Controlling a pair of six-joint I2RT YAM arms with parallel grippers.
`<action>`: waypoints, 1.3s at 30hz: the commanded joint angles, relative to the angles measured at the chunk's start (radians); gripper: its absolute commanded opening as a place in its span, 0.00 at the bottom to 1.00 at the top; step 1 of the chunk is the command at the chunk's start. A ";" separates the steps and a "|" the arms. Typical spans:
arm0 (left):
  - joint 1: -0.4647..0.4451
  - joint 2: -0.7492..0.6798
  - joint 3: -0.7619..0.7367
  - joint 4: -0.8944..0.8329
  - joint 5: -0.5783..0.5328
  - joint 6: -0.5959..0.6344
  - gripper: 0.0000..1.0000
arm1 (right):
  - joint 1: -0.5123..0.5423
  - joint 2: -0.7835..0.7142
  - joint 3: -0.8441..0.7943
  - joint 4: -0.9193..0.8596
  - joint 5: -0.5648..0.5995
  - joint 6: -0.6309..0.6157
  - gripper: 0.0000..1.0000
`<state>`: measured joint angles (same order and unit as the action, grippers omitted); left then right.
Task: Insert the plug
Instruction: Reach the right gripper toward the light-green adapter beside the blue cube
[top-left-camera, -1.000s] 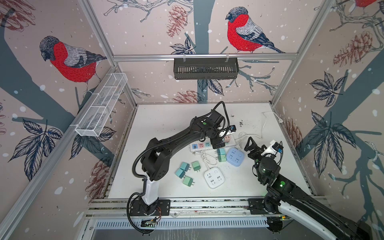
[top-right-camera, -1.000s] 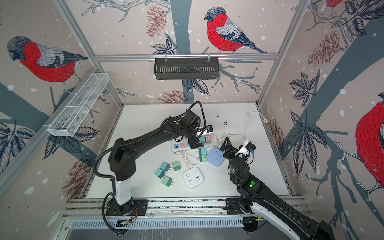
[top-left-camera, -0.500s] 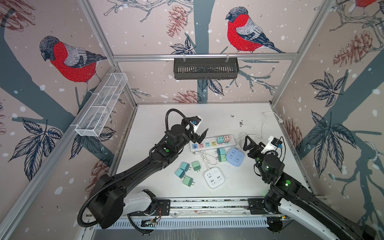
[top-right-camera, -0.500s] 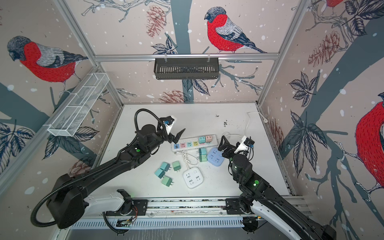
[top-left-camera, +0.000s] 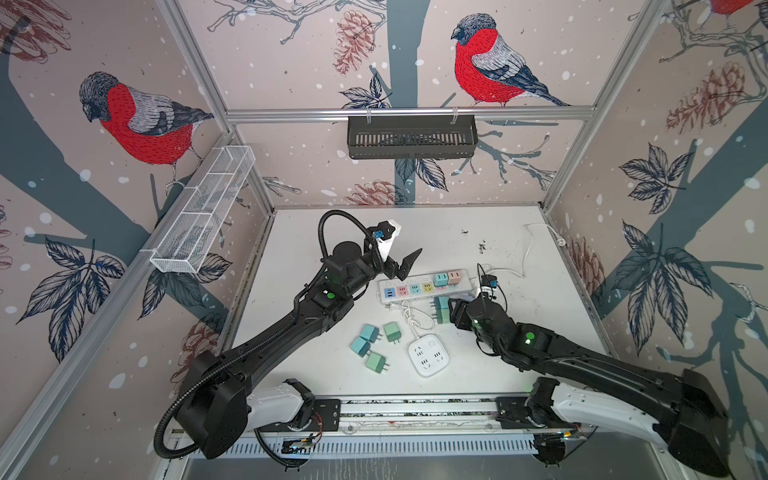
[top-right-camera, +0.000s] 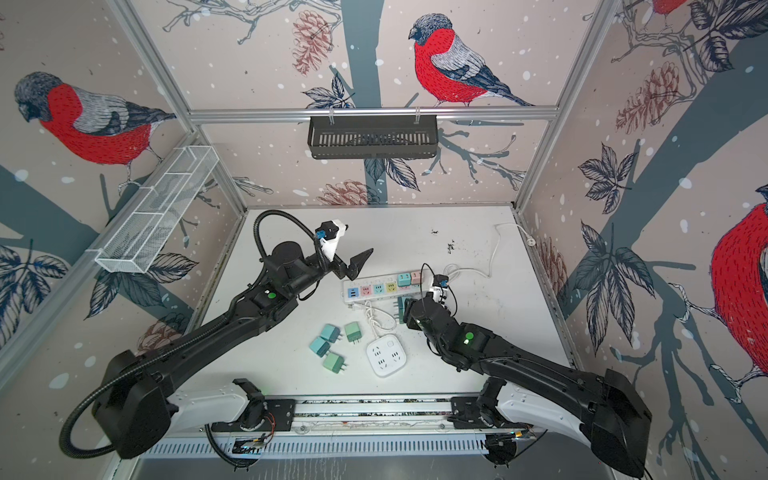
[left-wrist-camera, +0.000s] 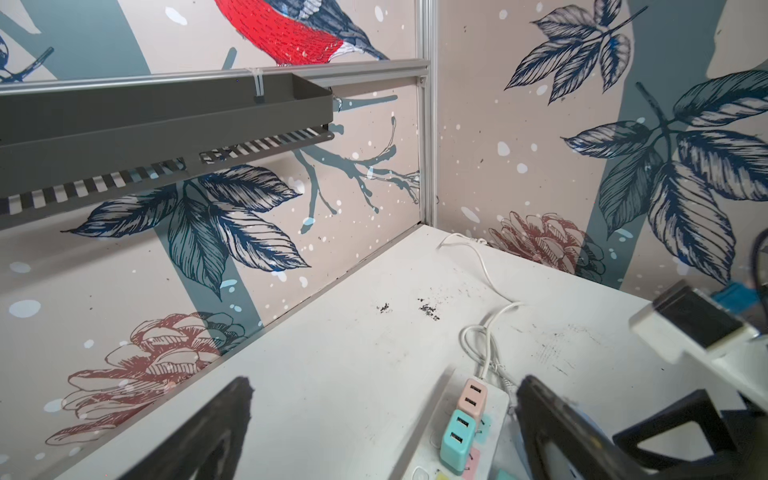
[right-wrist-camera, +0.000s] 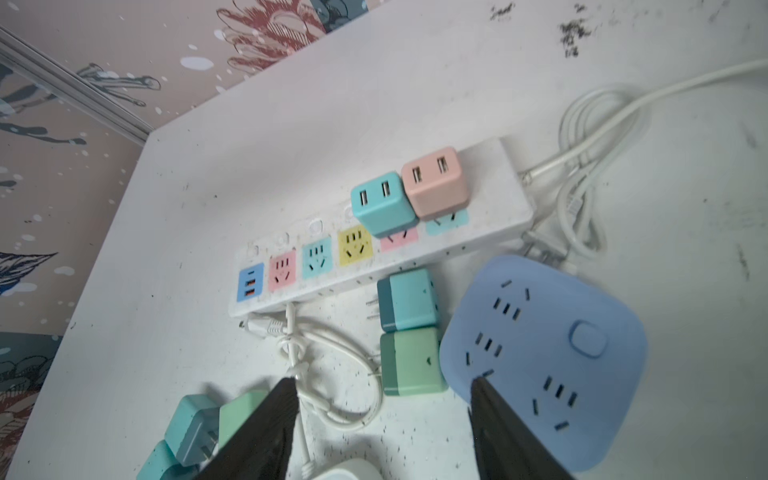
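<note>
Overhead, right gripper (right-wrist-camera: 384, 384) sat mostly hidden under its wrist; wrist view showed 2 fingers parted, grasping nothing. Left gripper (top-left-camera: 405, 264) released, empty. Blue socket block (right-wrist-camera: 544, 353) partly behind 1 finger.

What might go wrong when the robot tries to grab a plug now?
1. The right gripper could pinch the white cable lying between its jaws instead of the green plug.
2. That plug sits right against the teal plug and blue socket, so they may get shoved.
3. The left gripper is open and off the strip, so the strip might slide.
</note>
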<state>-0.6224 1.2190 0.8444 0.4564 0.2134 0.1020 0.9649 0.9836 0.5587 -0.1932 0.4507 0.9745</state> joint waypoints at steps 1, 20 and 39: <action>0.001 -0.034 -0.020 0.067 0.050 -0.014 0.98 | 0.029 0.010 0.012 -0.032 0.039 0.111 0.66; 0.001 -0.053 -0.027 0.073 0.155 0.034 0.98 | -0.042 0.320 0.108 -0.058 -0.115 0.133 0.62; 0.001 -0.057 -0.025 0.065 0.173 0.052 0.98 | -0.114 0.526 0.197 -0.054 -0.127 0.085 0.64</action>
<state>-0.6201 1.1656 0.8146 0.4656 0.3710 0.1329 0.8436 1.4876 0.7464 -0.1856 0.3302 1.0664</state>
